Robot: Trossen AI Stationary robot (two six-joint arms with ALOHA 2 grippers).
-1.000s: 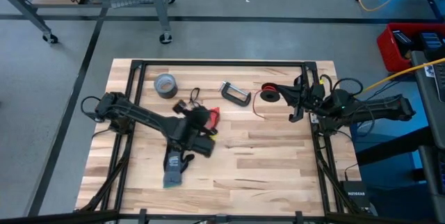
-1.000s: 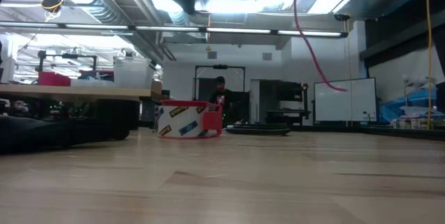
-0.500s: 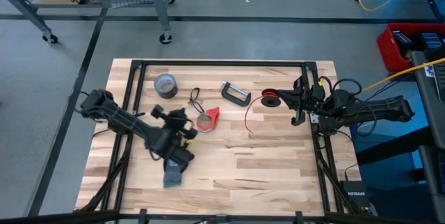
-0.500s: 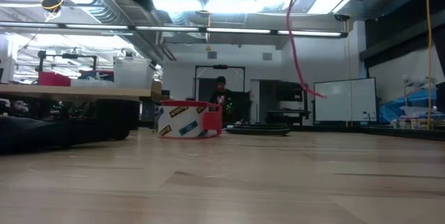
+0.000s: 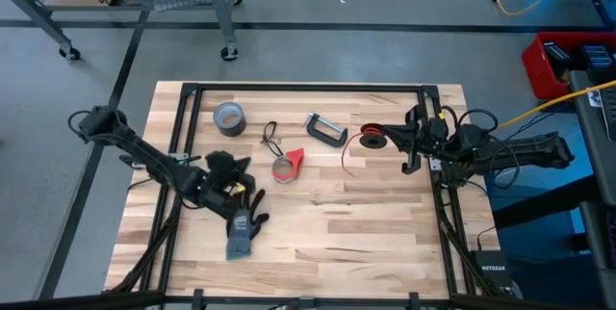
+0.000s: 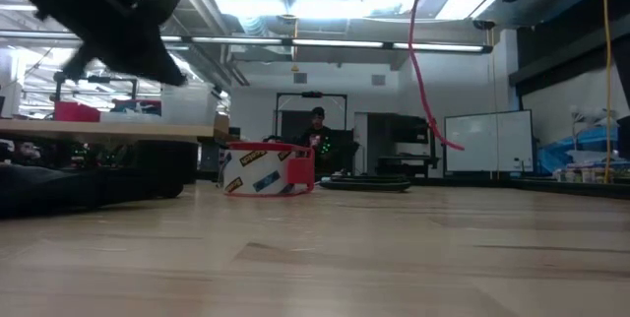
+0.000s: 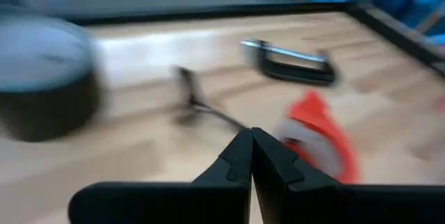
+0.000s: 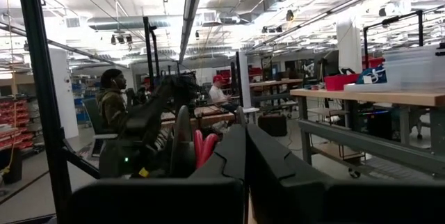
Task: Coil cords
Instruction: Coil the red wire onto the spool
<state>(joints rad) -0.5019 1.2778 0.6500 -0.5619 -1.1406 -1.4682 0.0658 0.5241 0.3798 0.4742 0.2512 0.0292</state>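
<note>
Red cord point(image 5: 354, 148) is seen coiled into a small bundle just beside the C-clamp point(image 5: 326, 129), on the side toward the right pincer point(image 5: 406, 144), with a loose tail trailing from it toward the counter's middle. That pincer is held at the bundle with its fingers pressed together; whether a strand is pinched between them cannot be told. In the low view the red tail hangs down in a curve, so part of it is judged to be lifted clear of the wooden counter point(image 5: 366, 223).

The black looped cord point(image 5: 269, 137) lies flat on the other side of the C-clamp, between the grey duct-tape roll point(image 5: 229, 116) and the red-edged tape dispenser point(image 5: 287, 165). The left pincer point(image 5: 223, 171), fingers together and empty, is in motion well away from the clamp, near the grey glove point(image 5: 243, 234).

For the step in hand, the dangling red tail is best gathered onto the bundle in even turns. Light tension should be kept so the earlier loops are not pulled open. The tail should also be kept from snagging on the C-clamp.
</note>
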